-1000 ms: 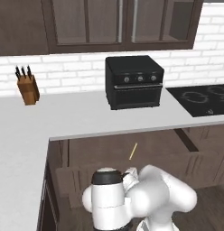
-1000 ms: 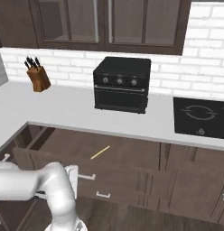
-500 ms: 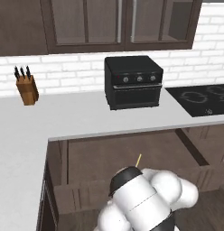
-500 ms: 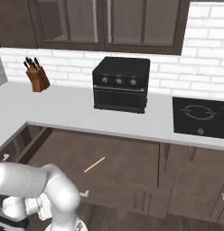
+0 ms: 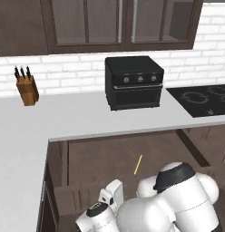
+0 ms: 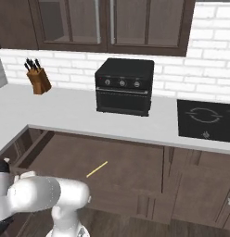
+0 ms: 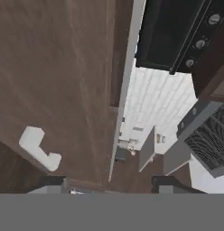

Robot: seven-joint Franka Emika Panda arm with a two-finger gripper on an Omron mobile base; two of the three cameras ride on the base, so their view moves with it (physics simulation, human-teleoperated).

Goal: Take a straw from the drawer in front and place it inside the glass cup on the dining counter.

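Left base view: thin pale straw (image 5: 138, 164) lies in open drawer (image 5: 110, 154).

— What fills the left side?
— A dark-brown wooden panel (image 7: 64, 81) bearing a small pale bar handle (image 7: 39, 148).
— And right?
— A white worktop edge (image 7: 129, 67), then a black countertop oven (image 7: 177, 36) with round knobs.

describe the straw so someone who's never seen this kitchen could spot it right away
Find the black countertop oven on the white worktop; directly below it a wide dark-brown drawer stands pulled open. On its bare floor lies the straw, a thin pale yellow stick set at a slant, the one light thing against the dark wood.
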